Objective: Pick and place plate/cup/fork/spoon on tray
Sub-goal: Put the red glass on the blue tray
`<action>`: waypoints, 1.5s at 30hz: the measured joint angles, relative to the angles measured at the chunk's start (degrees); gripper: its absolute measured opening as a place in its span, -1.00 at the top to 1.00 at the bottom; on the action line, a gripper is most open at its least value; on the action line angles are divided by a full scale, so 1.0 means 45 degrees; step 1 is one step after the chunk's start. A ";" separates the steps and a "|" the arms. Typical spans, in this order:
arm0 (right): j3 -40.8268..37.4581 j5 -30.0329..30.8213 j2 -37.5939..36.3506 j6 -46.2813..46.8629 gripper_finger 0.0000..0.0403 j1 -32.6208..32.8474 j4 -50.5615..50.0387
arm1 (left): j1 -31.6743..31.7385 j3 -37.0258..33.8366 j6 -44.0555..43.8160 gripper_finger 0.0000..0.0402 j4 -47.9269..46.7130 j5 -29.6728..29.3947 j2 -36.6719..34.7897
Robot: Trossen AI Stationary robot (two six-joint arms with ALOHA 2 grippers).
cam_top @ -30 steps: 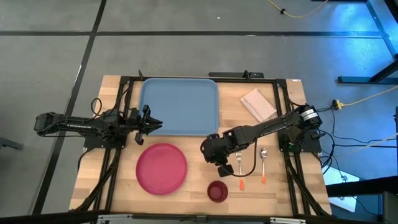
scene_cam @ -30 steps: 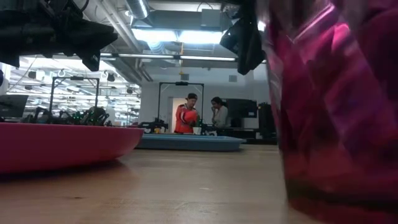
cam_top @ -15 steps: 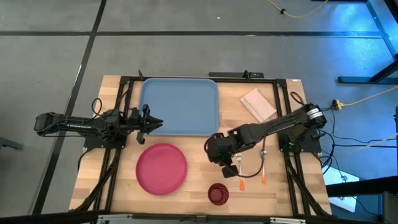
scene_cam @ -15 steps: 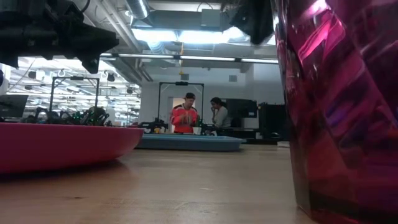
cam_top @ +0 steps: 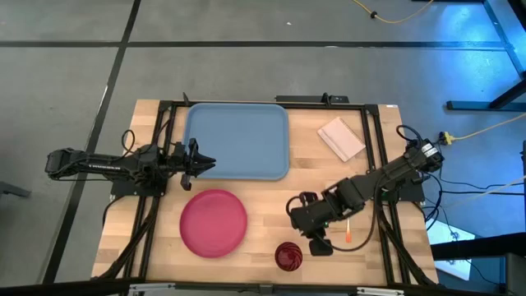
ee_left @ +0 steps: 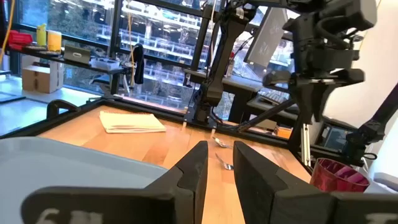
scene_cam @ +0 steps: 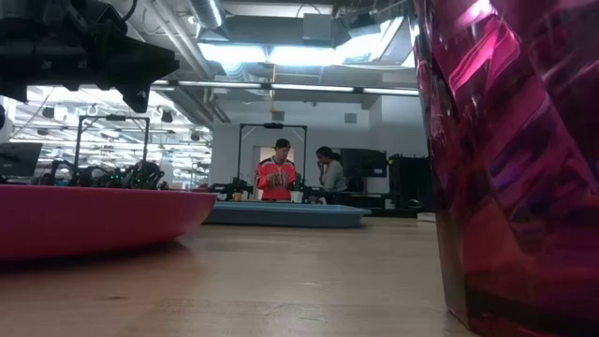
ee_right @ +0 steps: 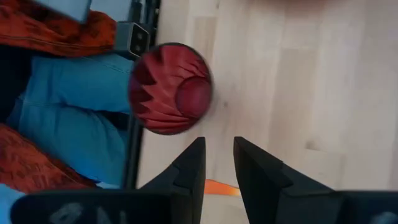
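Note:
The pinkish-red plate [cam_top: 214, 222] lies flat on the table, near side of the light-blue tray [cam_top: 237, 140]. The maroon cup [cam_top: 288, 256] stands near the table's near edge and also shows in the right wrist view [ee_right: 171, 87]. My right gripper [cam_top: 319, 243] hovers just right of the cup, open and empty. An orange handle [ee_right: 219, 186] shows below its fingers, which hide the head. The spoon [cam_top: 348, 230] lies right of it. My left gripper [cam_top: 209, 160] waits, open, at the tray's near left corner.
A pale folded napkin [cam_top: 341, 137] lies right of the tray. Dark frame rails [cam_top: 374, 156] run along the table's sides. Two people [scene_cam: 281, 178] stand far behind the table. Bare wood lies between the plate and the cup.
My right gripper has moved from beside the tray's near right corner toward the table's near edge and a little right, ending just right of the cup. The cup stands slightly shifted from a second ago.

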 joint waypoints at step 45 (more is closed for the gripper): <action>-0.0627 0.2284 0.2024 0.3911 0.56 0.1319 0.2393 | 0.0000 0.0000 0.0783 0.66 -0.0121 0.0023 0.0000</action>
